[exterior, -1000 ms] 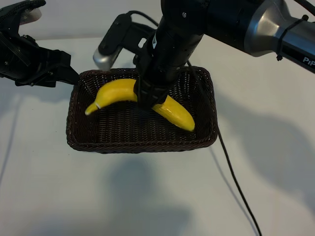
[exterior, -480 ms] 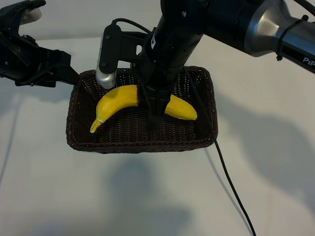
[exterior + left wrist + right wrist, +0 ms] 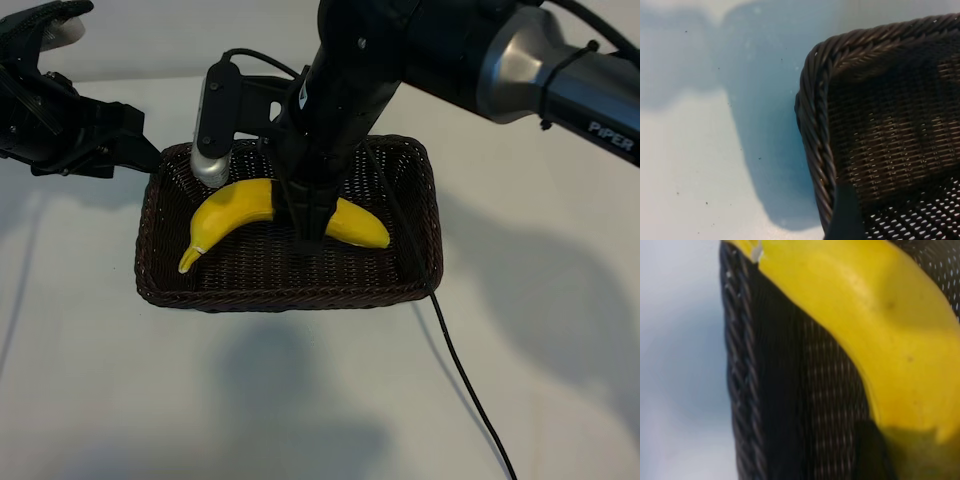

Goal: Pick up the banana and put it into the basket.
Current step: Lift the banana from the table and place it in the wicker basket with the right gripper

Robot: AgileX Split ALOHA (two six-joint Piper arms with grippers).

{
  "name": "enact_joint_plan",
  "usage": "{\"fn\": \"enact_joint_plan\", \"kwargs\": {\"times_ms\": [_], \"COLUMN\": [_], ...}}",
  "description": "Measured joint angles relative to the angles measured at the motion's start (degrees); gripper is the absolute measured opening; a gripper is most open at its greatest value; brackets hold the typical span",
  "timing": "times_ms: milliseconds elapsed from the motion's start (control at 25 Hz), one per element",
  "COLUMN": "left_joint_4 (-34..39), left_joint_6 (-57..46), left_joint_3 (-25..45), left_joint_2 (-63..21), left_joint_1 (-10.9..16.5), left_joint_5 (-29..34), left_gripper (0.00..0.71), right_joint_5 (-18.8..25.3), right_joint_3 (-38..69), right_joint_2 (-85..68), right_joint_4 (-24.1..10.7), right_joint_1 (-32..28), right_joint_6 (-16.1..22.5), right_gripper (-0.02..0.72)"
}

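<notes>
Right gripper stands over the middle of the basket, its jaws closed around the waist of the banana, which hangs above the wicker, stem end dipping toward the near-left wall. Doing this step well likely means lowering until the fruit rests on the weave, then parting the jaws gently and lifting straight up — no drag across the rim. Left gripper, jaws apart and empty, waits just outside the basket's far-left corner. Against the earlier frames, the banana has swung round — its stem now points lower, its other end more level.
</notes>
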Motion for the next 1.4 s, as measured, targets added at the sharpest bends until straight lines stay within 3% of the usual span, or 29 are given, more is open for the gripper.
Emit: {"fn": "enact_joint_plan", "kwargs": {"times_ms": [920,1400], "left_joint_4": [0.0,0.0], "left_joint_6": [0.0,0.0], "left_joint_3": [0.0,0.0], "left_joint_2": [0.0,0.0], "left_joint_1": [0.0,0.0], "left_joint_5": [0.2,0.2], "left_gripper": [0.574,0.574], "right_joint_5": [-6.2,-6.2], "right_joint_3": [-0.1,-0.1], "right_joint_2": [9.1,12.0], "right_joint_4": [1.7,2.3], "right_joint_1": [0.0,0.0], "right_joint_6": [-0.2,0.4], "right_gripper": [0.42,0.42]}}
